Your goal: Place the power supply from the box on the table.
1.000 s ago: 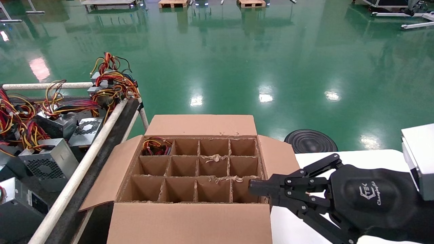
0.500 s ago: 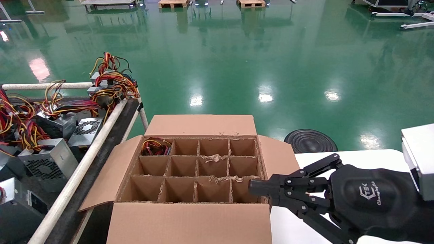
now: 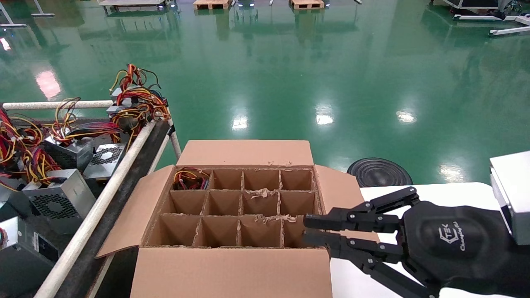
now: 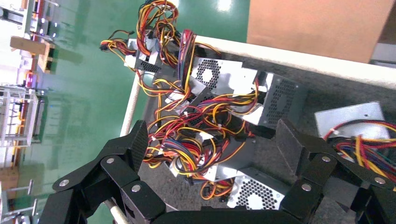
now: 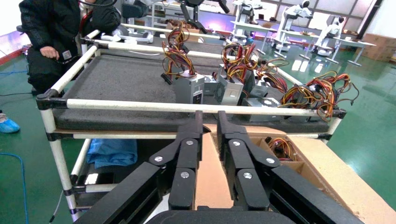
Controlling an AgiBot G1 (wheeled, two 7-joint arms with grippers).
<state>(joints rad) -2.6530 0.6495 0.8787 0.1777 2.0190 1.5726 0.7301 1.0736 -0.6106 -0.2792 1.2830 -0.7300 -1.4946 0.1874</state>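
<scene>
Beside the box [image 3: 232, 265], grey units [image 3: 58, 198] crowd the table [image 3: 136, 153].

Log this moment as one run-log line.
right gripper: barely open, empty, over box right edge | left gripper: open above table | power supply: in far-left cell

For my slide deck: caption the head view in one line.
Right gripper, slightly open, hovers at the box grid's near-right corner; the power supply sits in the far-left cell.
</scene>
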